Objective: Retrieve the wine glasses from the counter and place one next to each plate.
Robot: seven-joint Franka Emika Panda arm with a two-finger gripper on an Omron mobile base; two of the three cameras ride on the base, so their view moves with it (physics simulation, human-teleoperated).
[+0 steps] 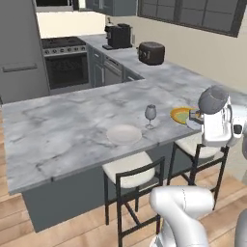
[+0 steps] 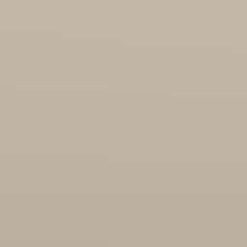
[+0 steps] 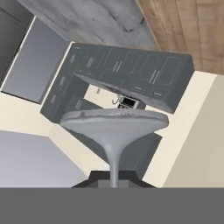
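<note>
On the marble counter (image 1: 72, 125) one wine glass (image 1: 150, 115) stands upright just right of the white plate (image 1: 124, 133). The yellow-rimmed plate (image 1: 181, 115) lies further right, near the counter's edge. My hand hangs at that plate's right side, with the gripper (image 1: 196, 116) pointing toward it. In the hand view the gripper (image 3: 113, 179) is shut on the thin stem of a second wine glass (image 3: 114, 122). Its round end spreads wide just beyond the fingertips (image 3: 94, 177). In the left base view the round end of this glass shows above the hand.
Two stools (image 1: 131, 170) (image 1: 201, 147) stand under the counter's near edge. A black coffee machine (image 1: 118, 36) and a dark round appliance (image 1: 151, 53) sit on the back counter. The oven (image 1: 65, 60) is at the far left.
</note>
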